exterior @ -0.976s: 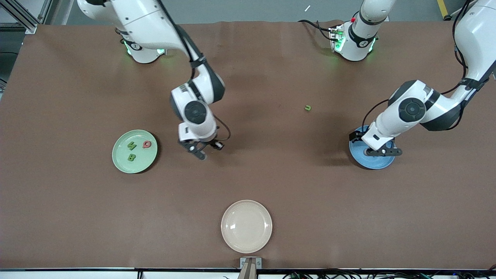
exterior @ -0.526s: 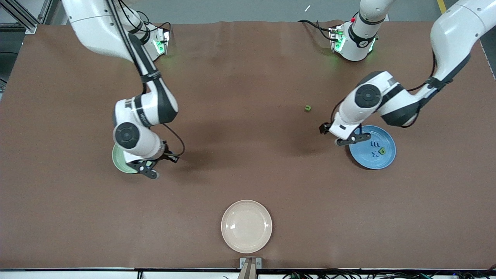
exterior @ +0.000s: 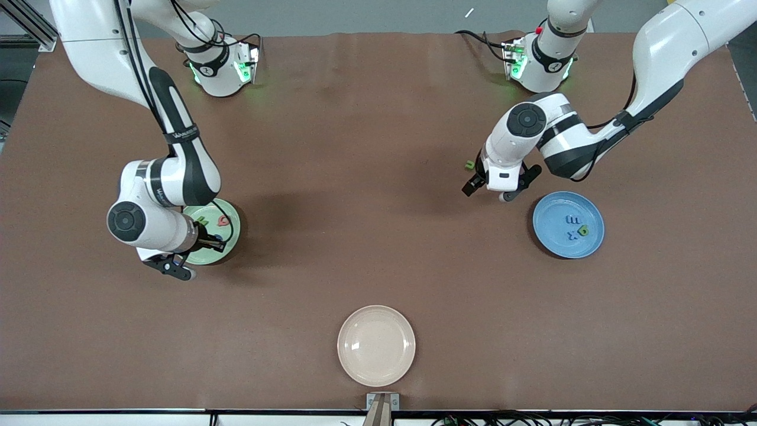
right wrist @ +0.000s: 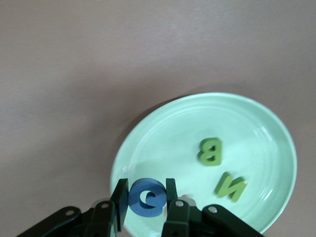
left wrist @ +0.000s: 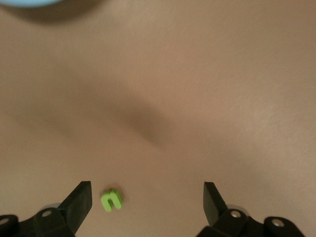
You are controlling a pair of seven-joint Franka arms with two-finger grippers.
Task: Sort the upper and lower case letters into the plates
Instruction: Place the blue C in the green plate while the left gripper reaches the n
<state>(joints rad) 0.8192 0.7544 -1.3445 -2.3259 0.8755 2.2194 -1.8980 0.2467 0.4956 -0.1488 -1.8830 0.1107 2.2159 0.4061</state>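
sitting nearest is a cream plate [exterior: 376, 345], then the right claw [right wrist: 146, 205] pinching a blue letter [right wrist: 145, 198] over the pale green plate [exterior: 227, 242] holding three letters, the blue plate [exterior: 568, 242] with three more, and the left claw [left wrist: 147, 207] spread wide over a green letter [left wrist: 111, 200] on the counter [exterior: 378, 177].

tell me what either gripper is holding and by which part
The right gripper, over the pale green plate, pinches a blue letter by its sides. The left gripper is open, empty.
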